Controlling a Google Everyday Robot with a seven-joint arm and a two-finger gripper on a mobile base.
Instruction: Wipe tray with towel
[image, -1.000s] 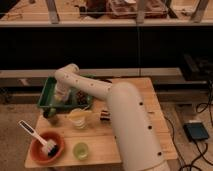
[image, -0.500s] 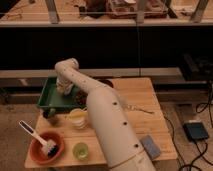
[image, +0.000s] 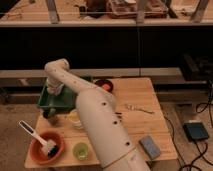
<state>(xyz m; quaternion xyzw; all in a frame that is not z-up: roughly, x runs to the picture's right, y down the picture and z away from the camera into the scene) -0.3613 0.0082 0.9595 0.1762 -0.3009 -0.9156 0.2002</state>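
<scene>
Since the previous frame, the arm (image: 100, 125) is swung further to the left, and the gripper (image: 55, 91) is displaced from the middle of the tray (image: 56, 107) toward its left end.

Current state:

1. The gripper points downward inside the tray's outline, at the left half, close to or on the tray floor (contact cannot be confirmed).
2. The gripper is closed, but whether it holds anything cannot be told: the wrist covers it.
3. The arm rises from the bottom of the view, crosses the table (image: 137, 127) diagonally, bends at the elbow above the tray's back rim and turns down.
4. The tray is green, rectangular and shallow. It lies flat at the back left corner of the table.
5. A yellow cup (image: 75, 118) stands just in front of the tray, against the arm.
6. An orange bowl (image: 36, 150) sits at the front left corner, with a white brush (image: 31, 131) resting in it, handle up and to the left.
7. A green cup (image: 81, 150) stands just right of the bowl.
8. A dark bowl (image: 104, 85) sits just right of the tray's back corner.
9. A thin utensil (image: 138, 108) and a grey-blue block (image: 150, 146) lie on the right half, well apart from the tray.
</scene>
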